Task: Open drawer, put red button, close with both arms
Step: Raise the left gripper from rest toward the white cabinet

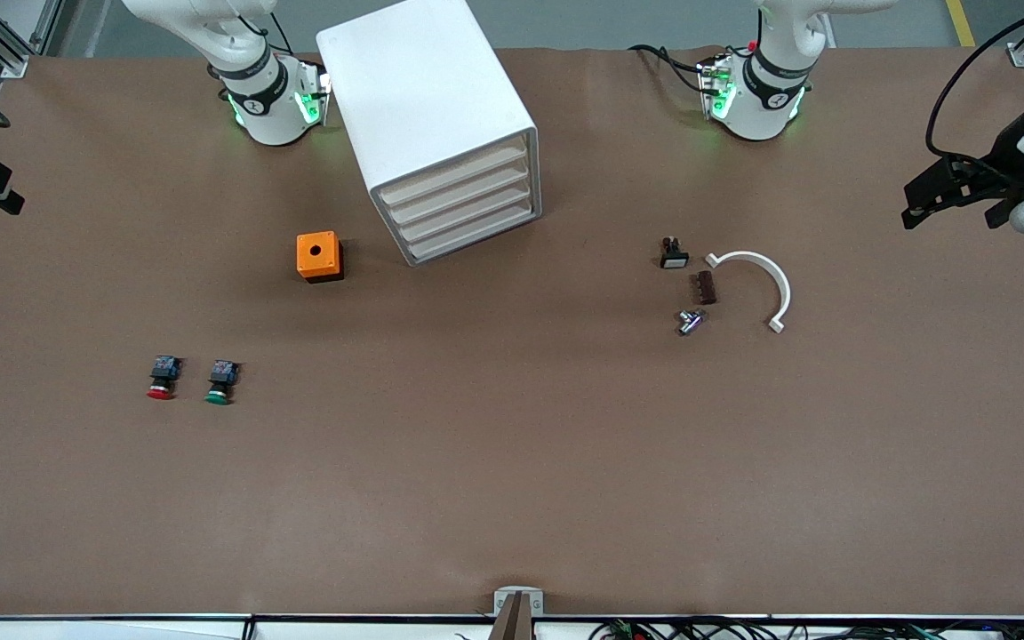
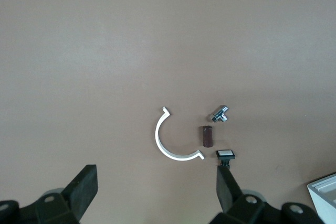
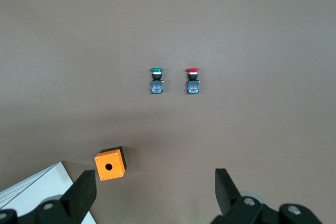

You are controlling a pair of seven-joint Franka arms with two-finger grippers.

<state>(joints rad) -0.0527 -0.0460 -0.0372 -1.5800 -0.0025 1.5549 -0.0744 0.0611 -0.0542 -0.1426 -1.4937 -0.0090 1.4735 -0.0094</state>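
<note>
Right wrist view: the right gripper (image 3: 152, 195) has its fingers spread wide with nothing between them. It hangs high over the table near the orange box (image 3: 110, 164) and a corner of the cabinet (image 3: 31, 190). The red button (image 3: 192, 81) lies ahead of this gripper on the bare table, well apart from it, with the green button (image 3: 156, 80) just beside it. Both buttons lie parallel, caps pointing away from the gripper, so the red button's long axis runs roughly in line with the camera's forward direction.

In the front view the red button (image 1: 162, 378) lies toward the right arm's end of the table, nearer the front camera than the orange box (image 1: 319, 256). The right arm is judged the nearer one for the pick.

The left gripper (image 2: 157, 190) is likewise spread and empty, over a white curved clip (image 2: 169, 142) and small parts.

The drawer (image 1: 460, 189), second from the top in the cabinet (image 1: 428, 116), is fully closed, as are the other three. Opening it is judged the first step.
</note>
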